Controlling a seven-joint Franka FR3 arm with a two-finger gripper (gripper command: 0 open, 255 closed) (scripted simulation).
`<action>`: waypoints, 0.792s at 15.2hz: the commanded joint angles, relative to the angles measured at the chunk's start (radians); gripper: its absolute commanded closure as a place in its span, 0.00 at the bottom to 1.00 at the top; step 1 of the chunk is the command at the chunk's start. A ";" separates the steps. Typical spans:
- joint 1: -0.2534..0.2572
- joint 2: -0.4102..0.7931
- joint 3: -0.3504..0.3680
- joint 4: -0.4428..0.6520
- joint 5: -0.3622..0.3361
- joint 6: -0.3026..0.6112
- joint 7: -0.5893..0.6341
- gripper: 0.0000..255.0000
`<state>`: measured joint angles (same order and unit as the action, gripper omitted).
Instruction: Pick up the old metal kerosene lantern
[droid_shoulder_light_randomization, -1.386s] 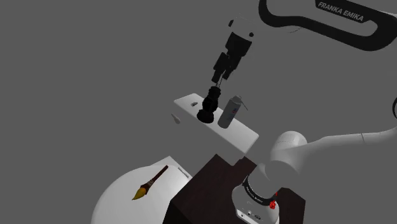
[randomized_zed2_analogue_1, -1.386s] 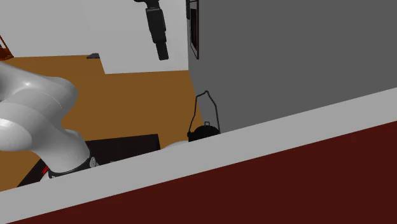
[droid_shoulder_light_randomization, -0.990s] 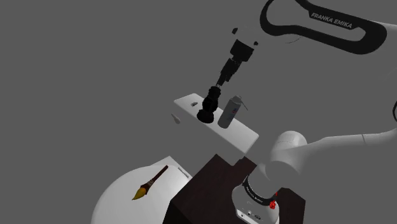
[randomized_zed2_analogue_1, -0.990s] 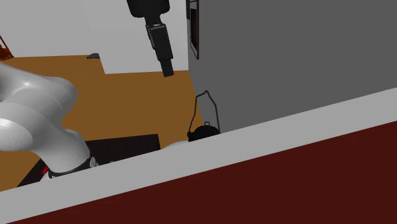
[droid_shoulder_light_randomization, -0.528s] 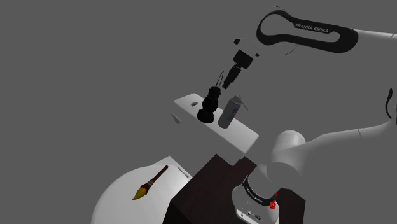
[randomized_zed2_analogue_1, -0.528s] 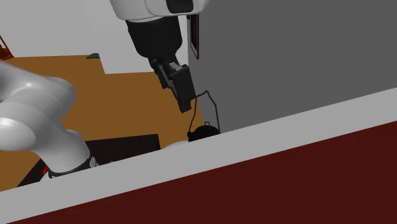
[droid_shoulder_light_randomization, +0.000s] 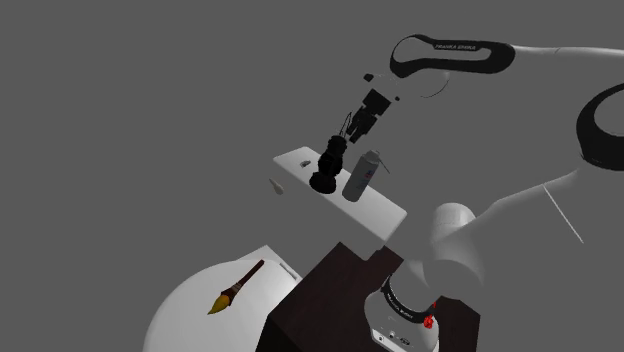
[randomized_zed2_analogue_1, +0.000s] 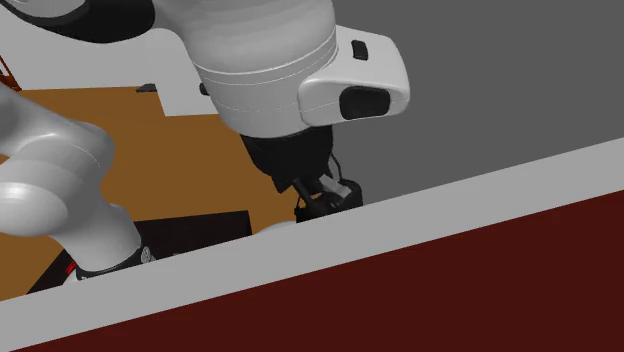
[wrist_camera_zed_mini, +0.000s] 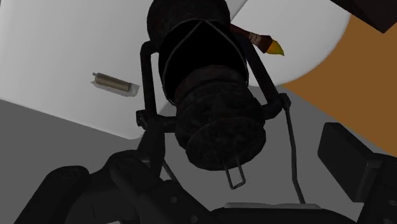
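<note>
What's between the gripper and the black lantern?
Just the thin wire handle of the lantern, reaching toward the open gripper. Nothing else sits between them, as the wrist view shows.

Just beside lantern (droid_shoulder_light_randomization: 328, 167) — grey bottle (droid_shoulder_light_randomization: 360, 177).

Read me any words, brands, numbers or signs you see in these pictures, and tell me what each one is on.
White lettering on the arm's black band: too small to read.
Small pale marking on the arm's base: too small to read.
On the lantern, the spray bottle and the paintbrush: no text shows.
</note>
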<state>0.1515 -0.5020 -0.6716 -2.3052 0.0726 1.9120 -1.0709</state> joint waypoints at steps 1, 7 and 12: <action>0.007 0.015 -0.018 -0.018 0.006 0.030 -0.027 0.00; 0.010 0.032 -0.036 -0.065 0.011 0.089 -0.051 0.00; 0.011 0.033 -0.036 -0.064 0.012 0.089 -0.051 1.00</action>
<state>0.1618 -0.4711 -0.7074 -2.3669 0.0848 2.0011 -1.1214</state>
